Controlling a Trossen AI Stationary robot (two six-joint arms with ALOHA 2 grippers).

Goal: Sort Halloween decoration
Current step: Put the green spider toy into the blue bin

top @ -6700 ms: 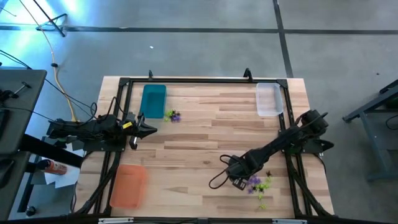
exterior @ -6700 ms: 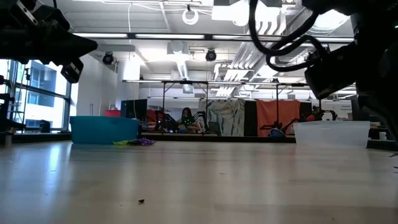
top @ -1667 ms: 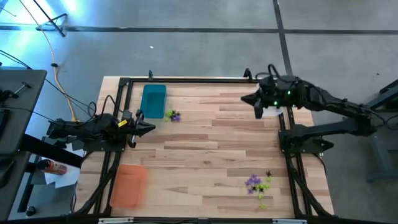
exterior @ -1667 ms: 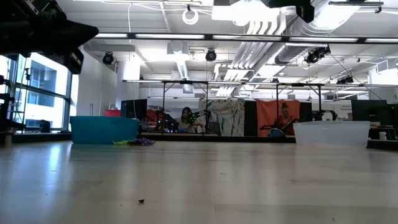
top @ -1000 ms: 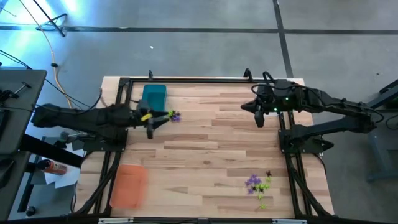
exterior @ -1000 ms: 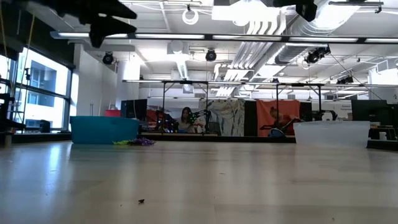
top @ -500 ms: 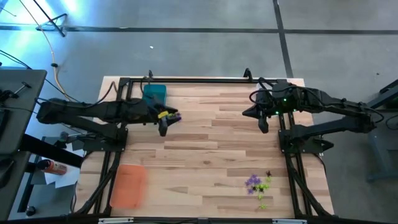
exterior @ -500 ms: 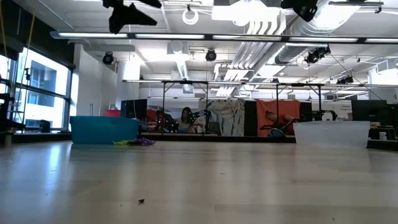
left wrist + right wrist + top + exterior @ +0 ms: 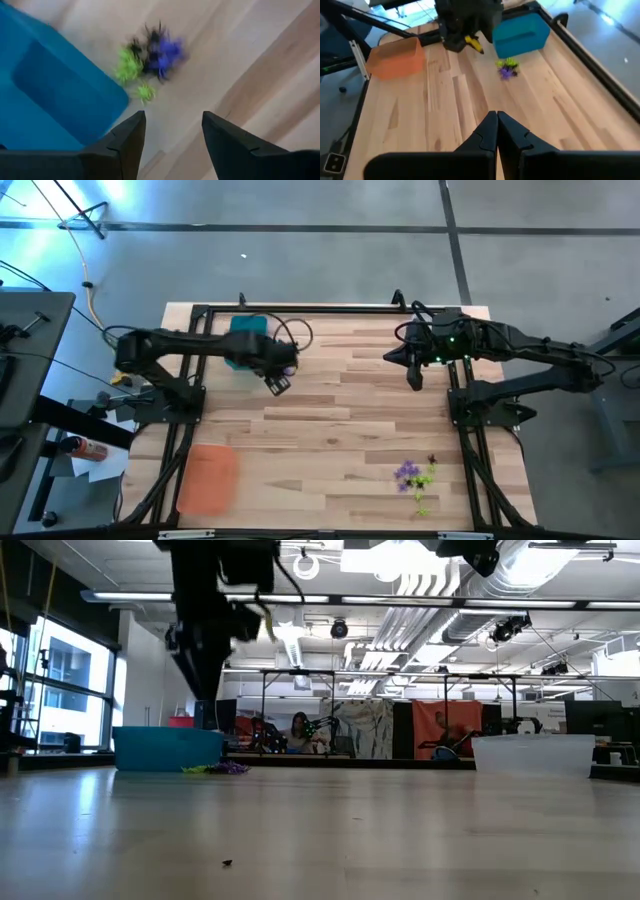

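While a small cluster of Halloween decoration [image 9: 150,52] lies on the table [image 9: 340,410] just beside the teal tray [image 9: 45,100], touching nothing, we hold our left claw [image 9: 278,383] above it with the fingers spread and nothing between them. From the left wrist we see purple, lime green and dark pieces bunched together, one green piece lying a little apart, nearer the tray's corner. A second pile [image 9: 416,475] of the same trinkets lies near the table's front right, well apart from every tray.

Our right claw [image 9: 414,376] hangs clenched and empty over the far right part of the table, beside the black frame rail [image 9: 452,380]; the clear tray [image 9: 533,753] near that far right corner is mostly covered by the arm from above. The orange tray [image 9: 207,477] sits at the front left corner, near the table's edge.

Between the two piles the middle of the table is bare wood planks, with open room for either arm. The black frame runs along the far edge and down both sides. At table height a tiny dark speck [image 9: 227,863] lies on the near boards. Beyond the table we see a large hall with ceiling lights, windows at left and a seated person [image 9: 298,732] far back.
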